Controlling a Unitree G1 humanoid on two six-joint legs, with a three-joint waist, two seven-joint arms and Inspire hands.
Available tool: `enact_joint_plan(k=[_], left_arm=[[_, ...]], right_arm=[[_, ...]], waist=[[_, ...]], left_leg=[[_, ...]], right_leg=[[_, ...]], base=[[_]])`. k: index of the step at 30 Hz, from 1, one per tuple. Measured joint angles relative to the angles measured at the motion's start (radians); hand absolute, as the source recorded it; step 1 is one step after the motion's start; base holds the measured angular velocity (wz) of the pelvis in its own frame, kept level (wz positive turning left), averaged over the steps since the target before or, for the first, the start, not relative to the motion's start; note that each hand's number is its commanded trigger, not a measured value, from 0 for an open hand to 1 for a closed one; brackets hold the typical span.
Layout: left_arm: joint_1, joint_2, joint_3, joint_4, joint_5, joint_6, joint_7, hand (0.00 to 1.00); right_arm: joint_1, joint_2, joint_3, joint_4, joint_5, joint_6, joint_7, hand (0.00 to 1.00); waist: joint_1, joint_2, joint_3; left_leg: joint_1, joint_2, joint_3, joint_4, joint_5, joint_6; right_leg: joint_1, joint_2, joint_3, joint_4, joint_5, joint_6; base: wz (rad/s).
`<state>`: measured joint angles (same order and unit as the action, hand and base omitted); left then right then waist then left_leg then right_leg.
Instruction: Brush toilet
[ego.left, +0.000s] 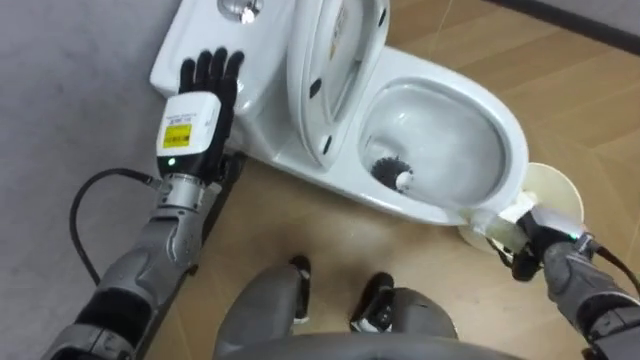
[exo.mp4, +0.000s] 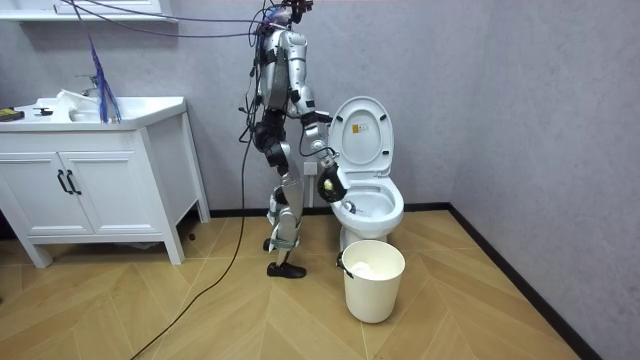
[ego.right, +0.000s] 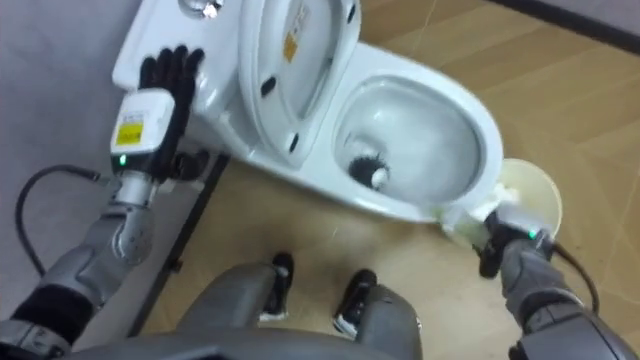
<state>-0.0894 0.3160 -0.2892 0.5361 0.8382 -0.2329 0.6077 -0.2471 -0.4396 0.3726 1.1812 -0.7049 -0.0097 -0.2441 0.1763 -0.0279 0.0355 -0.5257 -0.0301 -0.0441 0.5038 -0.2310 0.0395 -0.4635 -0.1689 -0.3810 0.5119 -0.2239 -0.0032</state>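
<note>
Two arms reach over the wooden floor (ego.left: 300, 215) toward a white toilet (ego.left: 508, 135). Closest, low on the right, the right robot hand (ego.left: 532, 240) has its dark fingers curled tight round the pale handle of the toilet brush (ego.left: 392, 175). The handle runs up over the front rim, and the dark bristly head of the brush sits down inside the bowl, touching its wet white side. Just beside that hand, on the floor by the front of the bowl, stands a round pale bin (ego.left: 555, 190). On the other side, the left robot hand (ego.left: 200, 100) lies flat on top of the tank (ego.left: 190, 40), its black fingers straight and holding nothing. The seat and lid (ego.left: 335, 60) are both up, leaning back toward the tank. From across the room, the robot stands upright on the room view's left of the toilet, close against it, with both arms held down toward it. Farther off on that same side is a white cupboard (exo.mp4: 100, 180) with a sink on top, against the grey wall
</note>
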Motion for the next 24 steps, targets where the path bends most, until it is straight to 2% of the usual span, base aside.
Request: enact_joint_plan(k=[5, 7, 8, 9, 14, 15, 16, 19, 24], left_arm=[[-0.021, 0.068, -0.011, -0.003, -0.003, 0.004, 0.038, 0.00], [-0.035, 0.090, -0.012, -0.004, -0.006, 0.004, 0.054, 0.00], [-0.038, 0.093, -0.014, -0.002, -0.014, 0.005, 0.060, 0.00], [-0.046, 0.102, -0.031, 0.001, -0.043, 0.016, 0.071, 0.00], [-0.054, 0.104, -0.048, -0.004, -0.103, 0.023, 0.099, 0.00], [-0.052, 0.104, -0.048, -0.007, -0.102, 0.032, 0.109, 0.00], [-0.051, 0.102, -0.047, -0.007, -0.100, 0.041, 0.120, 0.00], [-0.046, 0.101, -0.038, -0.022, -0.099, 0.055, 0.127, 0.00], [-0.048, 0.096, -0.044, -0.026, -0.097, 0.078, 0.123, 0.00]], right_arm=[[-0.056, -0.040, 0.057, -0.070, -0.046, 0.052, -0.045, 1.00], [-0.078, -0.077, 0.084, -0.078, -0.029, 0.055, -0.052, 1.00], [-0.087, -0.082, 0.089, -0.078, -0.019, 0.055, -0.052, 1.00], [-0.104, -0.087, 0.098, -0.076, 0.014, 0.056, -0.056, 1.00], [-0.150, -0.103, 0.089, -0.067, 0.252, 0.056, -0.081, 1.00], [-0.161, -0.102, 0.072, -0.062, 0.315, 0.056, -0.087, 1.00], [-0.173, -0.102, 0.047, -0.058, 0.340, 0.056, -0.092, 1.00], [-0.178, -0.102, -0.020, -0.050, 0.362, 0.056, -0.114, 1.00], [-0.178, -0.098, -0.020, -0.047, 0.353, 0.056, -0.123, 1.00]], waist=[[0.030, -0.004, 0.0042], [0.047, -0.007, 0.0070], [0.048, -0.006, 0.0082], [0.049, -0.006, 0.0133], [0.055, -0.007, 0.0173], [0.055, -0.014, 0.0214], [0.053, -0.015, 0.0219], [0.049, -0.015, 0.0224], [0.042, -0.015, 0.0233]], left_leg=[[-0.087, 0.001, -0.002, 0.040, 0.006, 0.003], [-0.121, 0.001, -0.007, 0.055, 0.006, 0.003], [-0.128, 0.001, -0.010, 0.060, 0.006, 0.003], [-0.133, 0.001, -0.012, 0.063, 0.006, 0.003], [-0.170, 0.001, -0.009, 0.072, 0.008, 0.002], [-0.174, 0.003, 0.002, 0.073, 0.008, 0.002], [-0.182, 0.004, 0.007, 0.075, 0.008, 0.002], [-0.194, 0.005, 0.009, 0.077, 0.009, 0.001], [-0.195, -0.001, 0.011, 0.078, 0.013, 0.003]], right_leg=[[-0.079, -0.003, -0.001, 0.029, 0.003, -0.006], [-0.110, -0.006, -0.002, 0.045, 0.004, -0.007], [-0.113, -0.005, -0.002, 0.046, 0.004, -0.008], [-0.117, -0.005, -0.002, 0.049, 0.004, -0.008], [-0.159, -0.008, 0.010, 0.065, 0.004, -0.009], [-0.174, -0.007, 0.028, 0.079, 0.004, -0.009], [-0.185, -0.007, 0.032, 0.081, 0.004, -0.010], [-0.197, -0.015, 0.030, 0.086, 0.003, -0.012], [-0.201, -0.022, 0.028, 0.095, 0.000, -0.016]], base=[[0.05], [0.04], [0.06], [0.06], [-0.03], [-0.14], [-0.14], [-0.03], [0.01]])
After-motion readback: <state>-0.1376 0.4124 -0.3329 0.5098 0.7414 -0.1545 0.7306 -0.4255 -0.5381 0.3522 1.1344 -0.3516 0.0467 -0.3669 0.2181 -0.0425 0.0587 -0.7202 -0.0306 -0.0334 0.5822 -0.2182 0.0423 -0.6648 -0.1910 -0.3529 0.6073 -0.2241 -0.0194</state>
